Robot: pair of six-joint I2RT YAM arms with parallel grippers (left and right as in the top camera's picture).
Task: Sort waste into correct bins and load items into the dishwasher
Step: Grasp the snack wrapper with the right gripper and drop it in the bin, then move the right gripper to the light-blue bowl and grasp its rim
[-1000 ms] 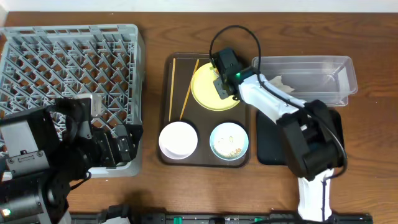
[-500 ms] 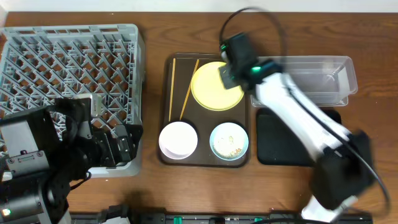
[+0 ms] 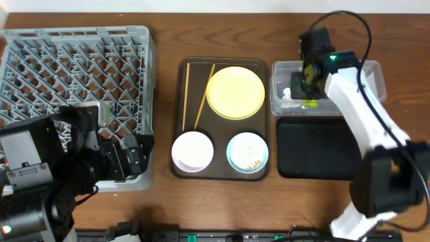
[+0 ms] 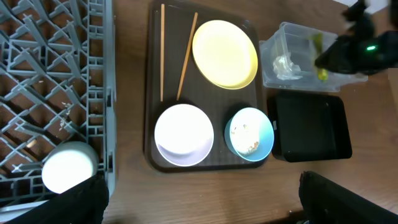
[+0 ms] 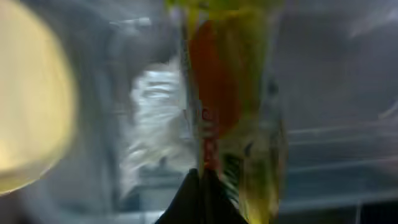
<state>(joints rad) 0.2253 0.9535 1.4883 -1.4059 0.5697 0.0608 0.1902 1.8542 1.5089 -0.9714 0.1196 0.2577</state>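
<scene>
My right gripper (image 3: pixel 308 86) is over the clear tub (image 3: pixel 366 74), shut on the yellow-green wrapper (image 5: pixel 230 93), whose end hangs at the tub's front wall (image 3: pixel 310 103). The jaws are closed in the right wrist view (image 5: pixel 202 177). Crumpled white tissue (image 3: pixel 287 95) lies in the tub's left end. The yellow plate (image 3: pixel 235 92), two chopsticks (image 3: pixel 186 94), white bowl (image 3: pixel 193 149) and light-blue bowl (image 3: pixel 247 152) holding beige crumbs sit on the brown tray (image 3: pixel 178 114). My left gripper (image 4: pixel 199 208) is open and empty, above the front right corner of the dish rack. The grey dish rack (image 3: pixel 74 67) is at the left.
The black tray (image 3: pixel 316 148) lies in front of the clear tub, right of the brown tray. A round white object (image 4: pixel 68 167) sits in the rack's near corner. My left arm (image 3: pixel 67 175) covers the rack's front edge.
My right arm has swung from the yellow plate to the right, over the clear tub, carrying the wrapper. The plate is now fully uncovered. The left arm has not moved.
</scene>
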